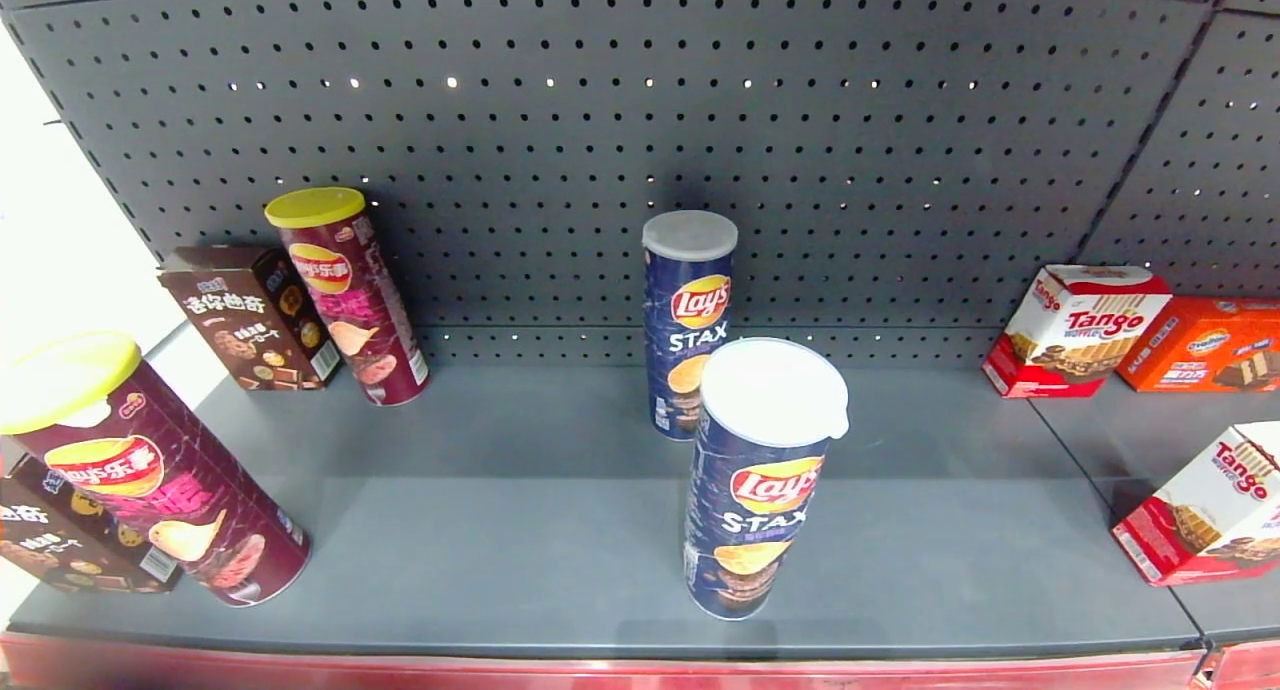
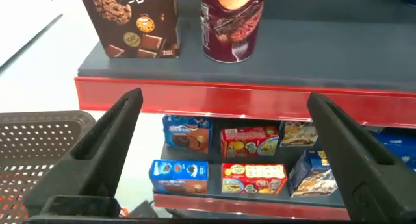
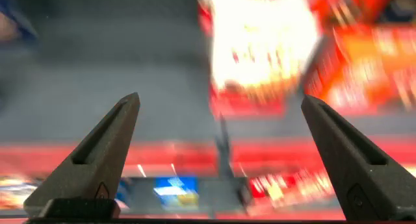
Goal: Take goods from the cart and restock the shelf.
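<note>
Two upright goods occupy the middle of the shelf [image 1: 500, 530]: the near blue can [image 1: 755, 490] by the front edge and the far blue can [image 1: 688, 320] at the back panel. The left end effector [image 2: 224, 97] and right end effector [image 3: 221, 99] hang released, empty, before the shelf.

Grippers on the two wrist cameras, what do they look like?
The left gripper has two matte black jaws, wedge-shaped and tapering to narrow tips, each with a recessed groove. The right gripper has matching dark grey jaws with a small mark near each base.
</note>
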`<state>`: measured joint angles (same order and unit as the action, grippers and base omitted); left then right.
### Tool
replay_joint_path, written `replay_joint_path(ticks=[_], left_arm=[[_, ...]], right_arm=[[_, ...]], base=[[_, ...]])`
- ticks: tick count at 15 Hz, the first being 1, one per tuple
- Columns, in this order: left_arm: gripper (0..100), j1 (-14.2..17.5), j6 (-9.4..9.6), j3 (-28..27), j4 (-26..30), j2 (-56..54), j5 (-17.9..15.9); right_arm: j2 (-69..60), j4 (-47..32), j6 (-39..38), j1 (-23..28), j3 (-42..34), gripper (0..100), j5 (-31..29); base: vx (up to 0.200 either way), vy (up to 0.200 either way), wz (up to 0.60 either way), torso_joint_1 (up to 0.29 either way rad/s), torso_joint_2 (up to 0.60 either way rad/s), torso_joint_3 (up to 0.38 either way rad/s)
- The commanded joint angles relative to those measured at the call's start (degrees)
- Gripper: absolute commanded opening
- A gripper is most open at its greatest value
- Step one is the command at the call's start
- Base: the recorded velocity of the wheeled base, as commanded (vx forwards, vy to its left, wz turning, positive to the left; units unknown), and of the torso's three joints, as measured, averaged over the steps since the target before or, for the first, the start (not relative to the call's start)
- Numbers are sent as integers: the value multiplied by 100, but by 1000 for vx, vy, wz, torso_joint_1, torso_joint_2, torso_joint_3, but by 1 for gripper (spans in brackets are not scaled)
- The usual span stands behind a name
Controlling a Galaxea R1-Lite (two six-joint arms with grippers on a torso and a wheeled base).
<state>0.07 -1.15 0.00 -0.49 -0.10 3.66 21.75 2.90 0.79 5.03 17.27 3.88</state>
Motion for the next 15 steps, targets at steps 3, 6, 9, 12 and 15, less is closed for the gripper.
replay_joint_path(ticks=[3,6,9,12,15], left_arm=[[100,1,-8,0,-4,10,-5],[100,1,-8,0,-4,10,-5],[100,10,-17,0,-4,10,-5],[100,1,0,0,-4,10,-5],[100,1,-8,0,-4,10,3]], right_arm=[[2264,79,-79,-1294,1762,100,333],[2993,149,140,-2112,1771,100,333],[3688,545,360,-2657,1788,100,324],[4496,1090,369,-2894,1771,100,157],[4804,1125,351,-3263,1859,100,-62]], base=[[0,0,0,0,0,0],[0,0,0,0,0,0],[0,0,0,0,0,0],[0,0,0,0,0,0],[0,0,0,0,0,0]])
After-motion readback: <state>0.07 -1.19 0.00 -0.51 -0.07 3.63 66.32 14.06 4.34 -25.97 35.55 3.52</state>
